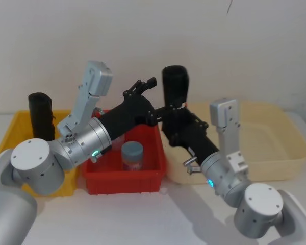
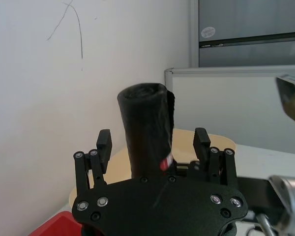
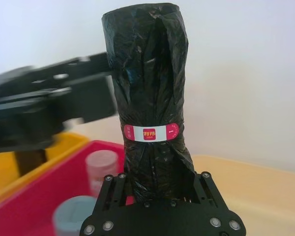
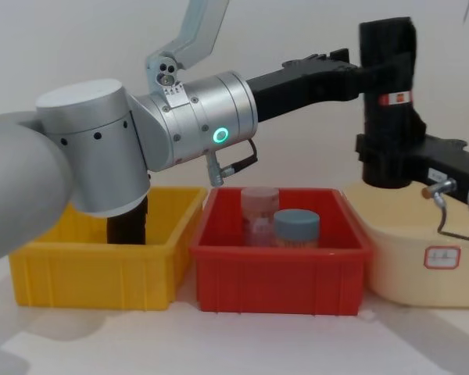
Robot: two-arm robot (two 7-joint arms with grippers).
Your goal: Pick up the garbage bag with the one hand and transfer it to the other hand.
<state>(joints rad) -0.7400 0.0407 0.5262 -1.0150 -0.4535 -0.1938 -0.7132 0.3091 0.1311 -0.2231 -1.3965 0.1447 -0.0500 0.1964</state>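
The garbage bag [image 1: 174, 84] is a tall black roll with a red-and-white band [image 3: 151, 132], held upright in the air over the cream tub. My right gripper [image 3: 160, 184], on the arm with the blue ring light [image 1: 210, 182], is shut on the bag's lower part [image 4: 383, 160]. My left gripper [image 1: 145, 86], on the arm with the green ring light [image 4: 219, 135], reaches in from the left at the height of the bag's upper half. It is open, its fingers [image 2: 104, 143] spread wider than the roll [image 2: 145, 125], which stands in line between them.
Under the arms a red bin [image 4: 277, 273] holds a blue-lidded jar [image 4: 297, 226] and a pinkish jar. A yellow bin [image 4: 94, 273] on the left holds another black roll [image 1: 41, 115]. A cream tub [image 1: 275, 138] sits on the right, and a white wall stands close behind.
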